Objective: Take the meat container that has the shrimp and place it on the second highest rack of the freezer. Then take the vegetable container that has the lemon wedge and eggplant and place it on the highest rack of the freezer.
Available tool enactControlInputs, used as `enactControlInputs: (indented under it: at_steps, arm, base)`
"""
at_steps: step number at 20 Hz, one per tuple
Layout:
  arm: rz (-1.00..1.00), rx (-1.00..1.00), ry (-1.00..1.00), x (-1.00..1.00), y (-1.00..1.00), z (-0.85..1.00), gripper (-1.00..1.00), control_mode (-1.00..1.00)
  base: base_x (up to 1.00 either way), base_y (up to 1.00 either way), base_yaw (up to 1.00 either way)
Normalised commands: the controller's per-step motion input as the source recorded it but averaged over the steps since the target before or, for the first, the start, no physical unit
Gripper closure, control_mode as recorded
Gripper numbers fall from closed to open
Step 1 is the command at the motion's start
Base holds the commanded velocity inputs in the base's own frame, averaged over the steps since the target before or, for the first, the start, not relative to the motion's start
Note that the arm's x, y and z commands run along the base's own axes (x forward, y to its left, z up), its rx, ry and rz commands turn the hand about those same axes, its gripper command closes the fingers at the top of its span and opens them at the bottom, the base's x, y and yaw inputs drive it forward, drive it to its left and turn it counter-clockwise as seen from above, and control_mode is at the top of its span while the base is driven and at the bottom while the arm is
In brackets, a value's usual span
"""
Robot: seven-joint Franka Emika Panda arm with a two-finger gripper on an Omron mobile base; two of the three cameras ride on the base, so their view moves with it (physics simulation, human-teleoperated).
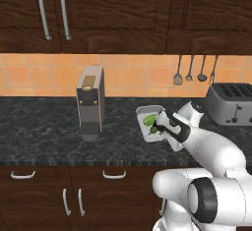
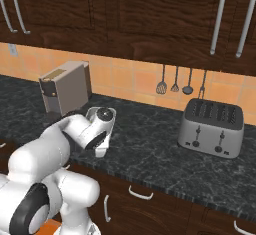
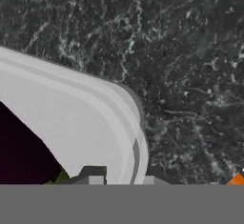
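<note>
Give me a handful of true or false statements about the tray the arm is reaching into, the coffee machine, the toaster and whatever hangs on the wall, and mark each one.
1. The gripper is closed on the rim of the vegetable container. True.
2. The tray holds an orange shrimp. False: it holds the eggplant and a green lemon wedge.
3. The coffee machine stands left of the tray in the left base view. True.
4. The toaster lies tipped on its side. False: it stands upright on the counter.
5. Kitchen utensils hang on the tiled wall. True.
6. The tray sits inside the freezer. False: it rests on the counter.
</note>
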Motion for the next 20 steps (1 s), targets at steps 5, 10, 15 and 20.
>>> enactControlInputs:
  at_steps: [5,10,15,20]
  arm:
    - [0.04,-0.11,-0.01,-0.86,0.0,1.0,1.0,-1.0]
    - [0.0,-0.04,0.0,-0.98,-0.03,1.0,1.0,-1.0]
    - [-0.01,0.0,0.0,-0.81,0.0,1.0,1.0,-1.0]
    - [-0.07,0.0,0.0,-0.65,0.0,0.99,1.0,-1.0]
  base:
    - [0.0,0.0,0.0]
    - [0.0,0.0,0.0]
    - [0.0,0.0,0.0]
    - [0.0,0.0,0.0]
